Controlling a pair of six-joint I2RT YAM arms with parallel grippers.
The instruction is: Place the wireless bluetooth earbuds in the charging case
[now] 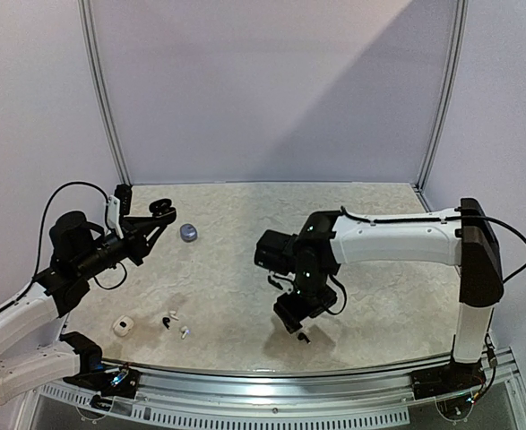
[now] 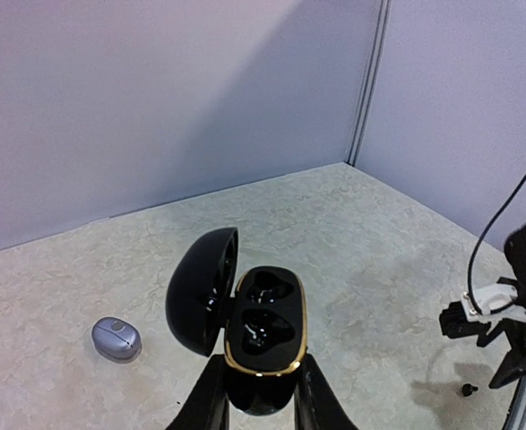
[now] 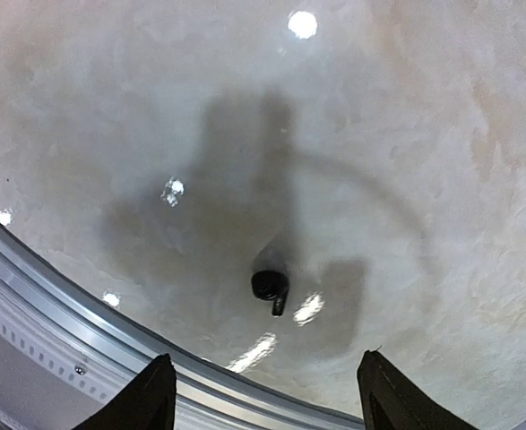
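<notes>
On the desk: black charging case held open, black earbud lying loose.

Your left arm reaches up and forward, left pincer clamped on the case. Well right of that case your right arm bends down, right pincer spread wide and empty above the earbud. It looks tiny, light, hard and slippery, so pinch its rounded body, not the stem.

Your top camera sees the whole table from above and behind — the left wrist looks low across it, the right wrist straight down, close, at a black earbud all three share.
</notes>
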